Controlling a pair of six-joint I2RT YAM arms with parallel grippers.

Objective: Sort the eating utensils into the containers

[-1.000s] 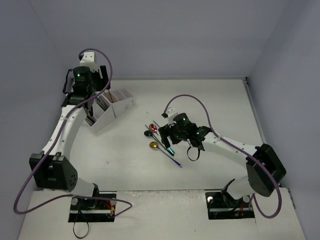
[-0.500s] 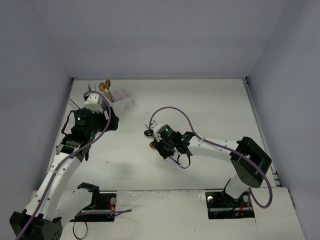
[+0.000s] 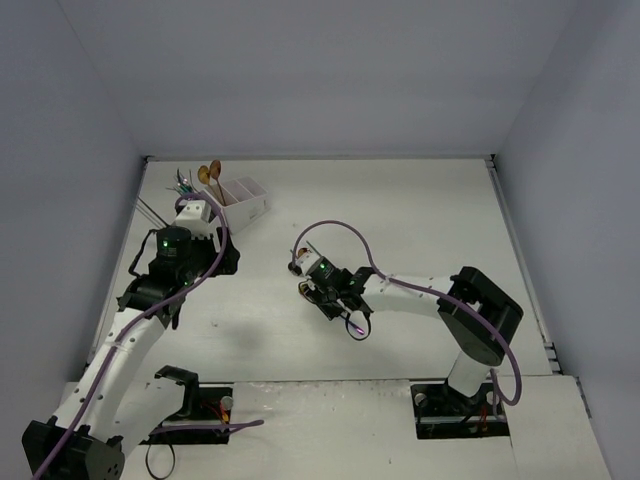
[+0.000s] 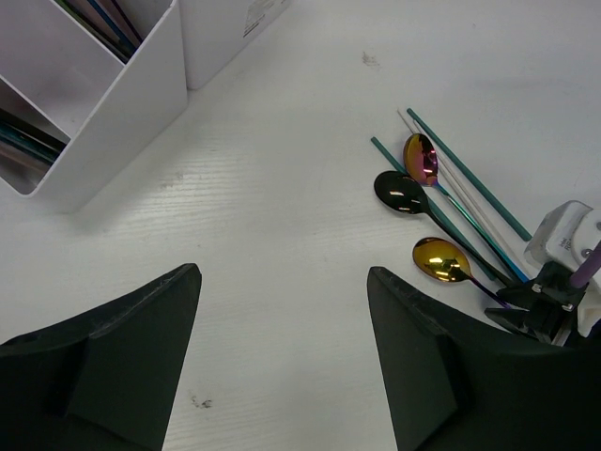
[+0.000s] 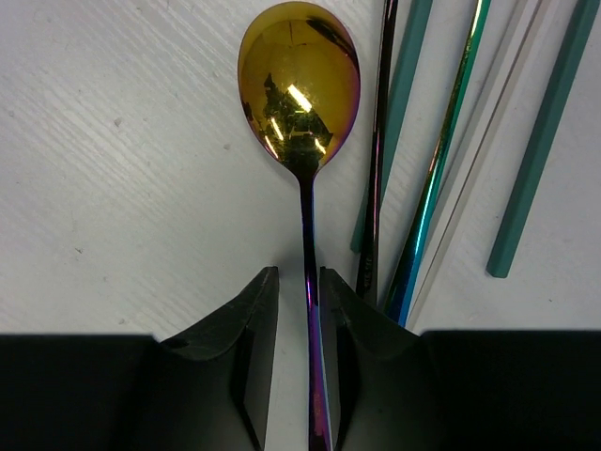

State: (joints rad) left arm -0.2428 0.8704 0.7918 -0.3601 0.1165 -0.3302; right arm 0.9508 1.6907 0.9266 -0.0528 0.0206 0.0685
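Observation:
A gold spoon (image 5: 299, 85) lies on the table, its purple handle running between the fingers of my right gripper (image 5: 299, 274). The jaws are narrowed round the handle, with a thin strip of table still showing on the left side. Beside it lie a black spoon (image 4: 400, 193), a pink rainbow spoon (image 4: 420, 158), a rainbow handle (image 5: 441, 169) and teal sticks (image 5: 540, 150). The white containers (image 3: 245, 197) stand at the back left with several utensils (image 3: 205, 172) upright in them. My left gripper (image 4: 282, 282) hangs open and empty over bare table, between the containers (image 4: 122, 113) and the spoons.
The right gripper (image 4: 516, 303) shows at the right edge of the left wrist view, next to the gold spoon (image 4: 439, 260). Walls enclose the table at the back and on both sides.
My left arm has swung away from the containers towards the table's middle. The right gripper has slid left onto the gold spoon's handle and drawn its jaws in.

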